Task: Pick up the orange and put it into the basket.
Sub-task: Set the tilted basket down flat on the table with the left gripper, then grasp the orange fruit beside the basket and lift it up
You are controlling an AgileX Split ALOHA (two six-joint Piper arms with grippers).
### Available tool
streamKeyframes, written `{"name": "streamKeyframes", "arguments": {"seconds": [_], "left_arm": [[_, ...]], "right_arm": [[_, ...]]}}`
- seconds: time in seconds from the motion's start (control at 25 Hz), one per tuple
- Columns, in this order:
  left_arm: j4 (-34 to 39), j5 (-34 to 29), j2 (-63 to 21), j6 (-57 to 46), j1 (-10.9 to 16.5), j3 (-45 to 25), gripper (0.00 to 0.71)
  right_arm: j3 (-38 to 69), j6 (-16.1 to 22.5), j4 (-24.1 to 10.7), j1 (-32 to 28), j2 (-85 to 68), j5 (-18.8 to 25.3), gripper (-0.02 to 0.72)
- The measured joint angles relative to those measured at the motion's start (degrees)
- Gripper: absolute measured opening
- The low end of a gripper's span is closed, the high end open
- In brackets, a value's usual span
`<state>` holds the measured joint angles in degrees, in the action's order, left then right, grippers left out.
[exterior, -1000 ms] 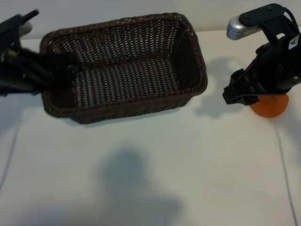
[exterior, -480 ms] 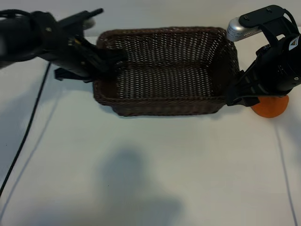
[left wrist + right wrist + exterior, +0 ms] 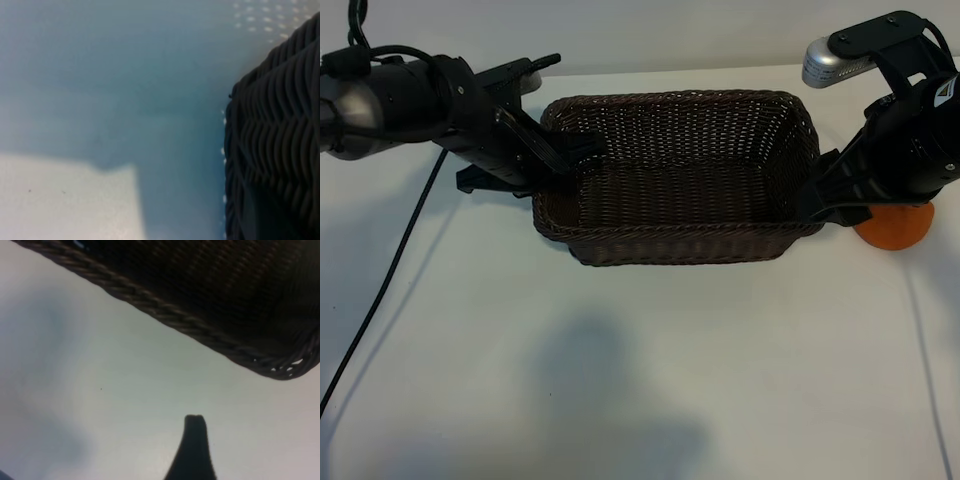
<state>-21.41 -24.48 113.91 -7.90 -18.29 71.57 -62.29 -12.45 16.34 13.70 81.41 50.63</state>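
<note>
The dark brown wicker basket point(image 3: 680, 243) stands mid-table, and my left gripper point(image 3: 563, 165) is shut on its left end wall, one finger inside and one outside. The left wrist view shows only the basket's weave point(image 3: 280, 130) over white table. The orange point(image 3: 897, 226) lies on the table at the right, mostly hidden under my right arm. My right gripper point(image 3: 832, 200) hangs open just off the basket's right end, next to the orange and holding nothing. In the right wrist view one dark finger point(image 3: 195, 432) points at bare table below the basket's braided rim point(image 3: 150, 302).
The white table point(image 3: 640, 380) stretches out in front of the basket, with a soft shadow on it. A black cable point(image 3: 380, 290) trails from the left arm across the table's left side. The table's back edge runs just behind the basket.
My left gripper has dragged the basket to the right and squared it up, so its right end now sits near my right gripper. The right arm and the orange have not moved.
</note>
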Motion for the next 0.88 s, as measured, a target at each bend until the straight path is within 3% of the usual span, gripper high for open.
{"name": "streamKeyframes", "arguments": {"seconds": [0.44, 0.56, 0.64, 0.76, 0.88], "left_arm": [[-0.5, 0.5, 0.3, 0.0, 0.0, 0.0, 0.177], [-0.4, 0.4, -0.8, 0.0, 0.0, 0.0, 0.321], [-0.5, -0.2, -1.7, -0.1, 0.0, 0.3, 0.481], [-0.3, -1.2, -2.9, -0.1, 0.0, 0.6, 0.661], [1.2, -5.5, -4.8, -0.1, 0.0, 1.2, 0.701]], "right_arm": [[0.0, 0.0, 0.0, 0.0, 0.0, 0.0, 0.585], [0.0, 0.0, 0.0, 0.0, 0.0, 0.0, 0.585], [0.0, 0.0, 0.0, 0.0, 0.0, 0.0, 0.585], [0.0, 0.0, 0.0, 0.0, 0.0, 0.0, 0.585], [0.0, 0.0, 0.0, 0.0, 0.0, 0.0, 0.585]]}}
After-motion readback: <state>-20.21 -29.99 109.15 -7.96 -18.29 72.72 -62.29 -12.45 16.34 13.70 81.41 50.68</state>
